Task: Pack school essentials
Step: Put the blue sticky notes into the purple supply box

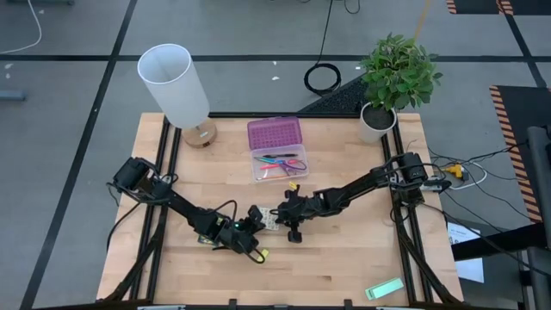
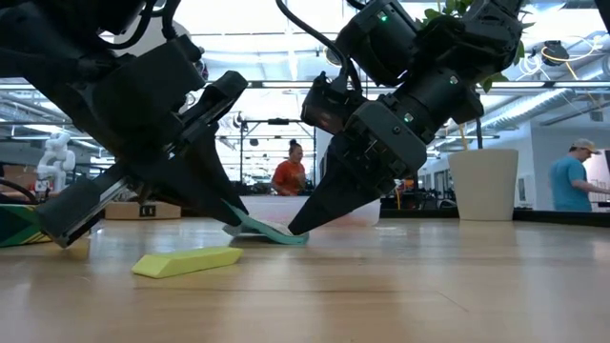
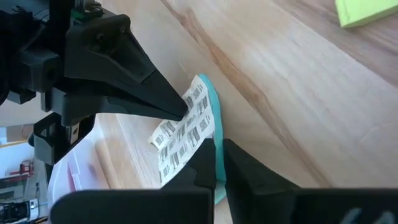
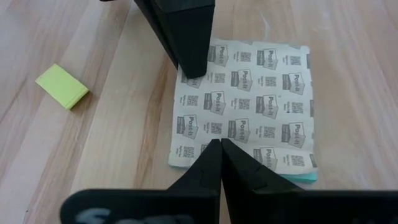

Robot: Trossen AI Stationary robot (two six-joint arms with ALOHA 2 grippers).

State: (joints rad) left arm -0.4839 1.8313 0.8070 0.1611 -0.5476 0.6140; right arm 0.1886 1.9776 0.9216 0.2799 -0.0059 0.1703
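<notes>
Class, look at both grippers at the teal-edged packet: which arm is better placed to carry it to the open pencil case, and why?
Probably the left. Both grippers meet at the teal-edged packet, but the left arm pinches and lifts it, while the right's shut fingertips only rest on the packet's edge.

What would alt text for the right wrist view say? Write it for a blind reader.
A sticky-note pad lies bent on a wooden table, with the shut right gripper tips at one edge and the left gripper lifting the opposite edge. A small yellow block lies apart.
</notes>
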